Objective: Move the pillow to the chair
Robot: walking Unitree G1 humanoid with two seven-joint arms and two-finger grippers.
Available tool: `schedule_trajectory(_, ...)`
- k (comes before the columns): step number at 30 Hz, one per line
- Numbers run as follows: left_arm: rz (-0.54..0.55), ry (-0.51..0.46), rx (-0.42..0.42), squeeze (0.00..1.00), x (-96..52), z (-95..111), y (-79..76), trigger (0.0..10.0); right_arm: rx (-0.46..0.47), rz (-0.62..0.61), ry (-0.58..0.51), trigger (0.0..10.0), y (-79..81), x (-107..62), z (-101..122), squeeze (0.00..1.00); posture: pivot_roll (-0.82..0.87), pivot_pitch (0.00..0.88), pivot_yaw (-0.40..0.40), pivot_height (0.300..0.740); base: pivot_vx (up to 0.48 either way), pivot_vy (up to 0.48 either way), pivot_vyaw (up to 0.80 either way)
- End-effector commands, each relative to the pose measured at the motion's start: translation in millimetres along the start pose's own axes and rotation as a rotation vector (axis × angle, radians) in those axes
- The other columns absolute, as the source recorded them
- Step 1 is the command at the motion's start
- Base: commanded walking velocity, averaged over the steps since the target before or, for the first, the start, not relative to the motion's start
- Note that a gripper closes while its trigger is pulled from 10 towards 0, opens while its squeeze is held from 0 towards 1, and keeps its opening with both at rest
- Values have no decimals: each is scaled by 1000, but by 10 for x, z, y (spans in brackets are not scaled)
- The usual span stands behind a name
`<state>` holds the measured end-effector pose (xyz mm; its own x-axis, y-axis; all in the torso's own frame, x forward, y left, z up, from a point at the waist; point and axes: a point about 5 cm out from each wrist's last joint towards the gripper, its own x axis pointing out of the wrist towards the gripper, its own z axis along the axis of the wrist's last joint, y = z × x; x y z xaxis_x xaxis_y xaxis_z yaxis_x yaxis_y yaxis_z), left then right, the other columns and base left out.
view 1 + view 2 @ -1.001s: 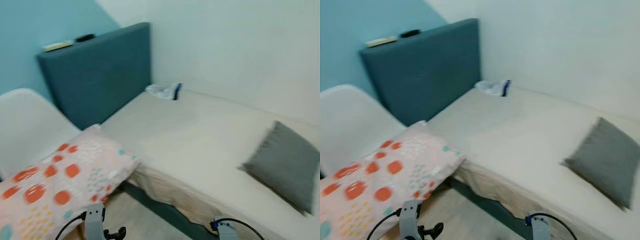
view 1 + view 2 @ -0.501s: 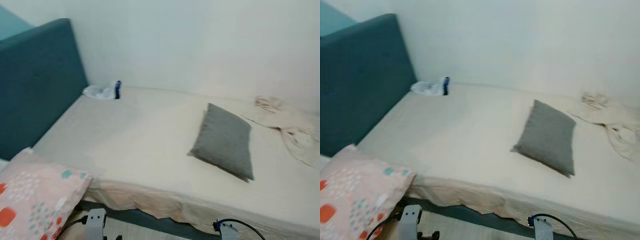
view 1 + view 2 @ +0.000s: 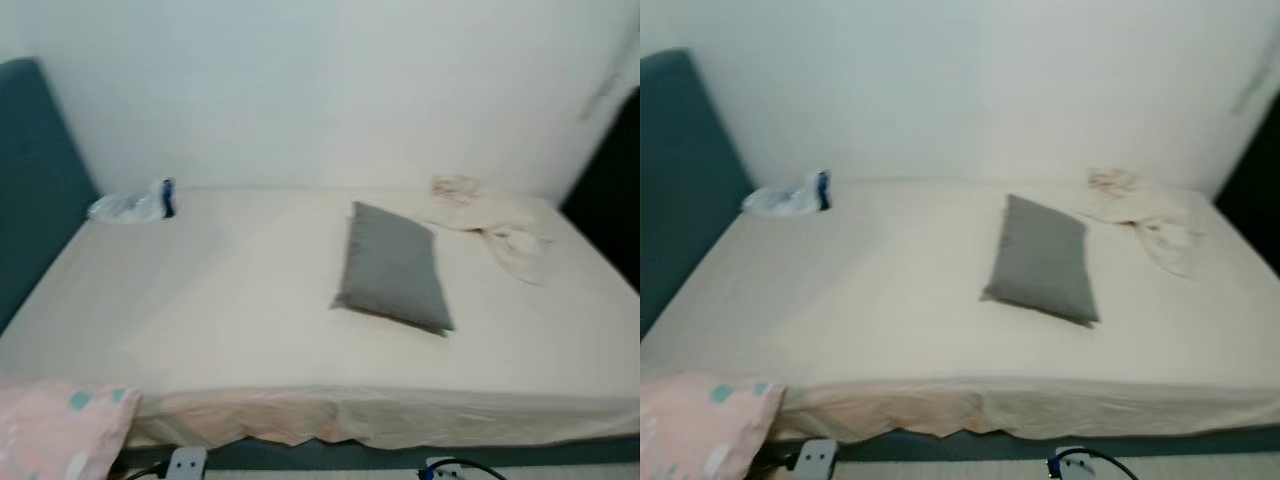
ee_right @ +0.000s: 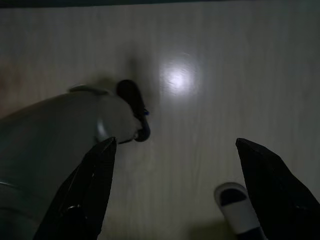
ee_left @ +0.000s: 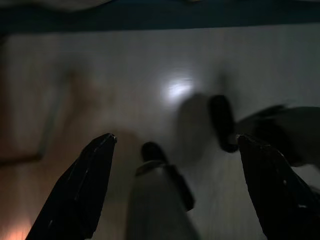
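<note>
Before us a wide bed (image 3: 200, 330) with a cream sheet runs across the room, against a pale wall, and we look down on it from its long side. Near the middle of the mattress lies a grey pillow (image 3: 392, 266), flat on the sheet, its long side running away from us. Beside it, toward the far right corner, we see a crumpled cream cloth (image 3: 495, 225), close to the pillow but apart from it. At the far left corner a crumpled clear plastic bag or wrapper with a dark blue end (image 3: 135, 204) lies near the teal headboard (image 3: 30, 180). At the lower left edge of our view a pink patterned pillow (image 3: 700, 425) pokes in, below the edge of the mattress. Our left gripper (image 5: 175, 145) hangs over the wooden floor (image 4: 210, 45), its two black fingers spread wide with nothing between them. Our right gripper (image 4: 175, 147) hangs the same way, jaws apart and holding nothing, with a white and dark object (image 4: 240, 207) on the floor under it that we cannot identify.
</note>
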<state>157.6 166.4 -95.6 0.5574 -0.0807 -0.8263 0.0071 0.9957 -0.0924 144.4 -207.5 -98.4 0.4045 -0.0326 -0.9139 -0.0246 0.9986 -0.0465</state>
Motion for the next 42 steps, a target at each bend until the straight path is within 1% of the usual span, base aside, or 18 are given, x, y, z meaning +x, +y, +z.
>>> schedule_trajectory(1,25,34,10,0,-23,-83,56,10000,-24,20,5,10000,57,8,11,0,-65,0,8,740,0,0,-750)
schedule_trajectory(5,32,28,11,0,-23,-73,64,10000,-48,24,3,10000,63,9,27,0,-62,0,7,740,0,0,-750)
schedule_trajectory(7,38,18,1,0,-21,-51,80,10000,-88,26,-23,10000,75,11,67,0,-57,0,9,740,0,0,-594)
schedule_trajectory(12,32,3,-44,0,-13,4,99,10000,-133,35,-41,10000,97,13,100,0,-45,0,4,740,0,0,0)
schedule_trajectory(18,29,-14,-45,0,6,93,98,10000,-155,46,-50,10000,129,17,123,0,-36,0,0,740,0,0,0)
schedule_trajectory(26,21,-11,-34,0,9,106,103,10000,-186,61,-73,10000,203,24,188,0,-29,0,7,740,0,-337,0)
schedule_trajectory(36,11,-17,-50,0,19,121,59,10000,-192,63,-84,10000,208,25,224,0,-30,0,5,740,0,-363,0)
schedule_trajectory(42,-1,-15,-38,0,23,116,28,10000,-228,69,-84,10000,208,25,231,0,-27,0,-2,740,0,-361,0)
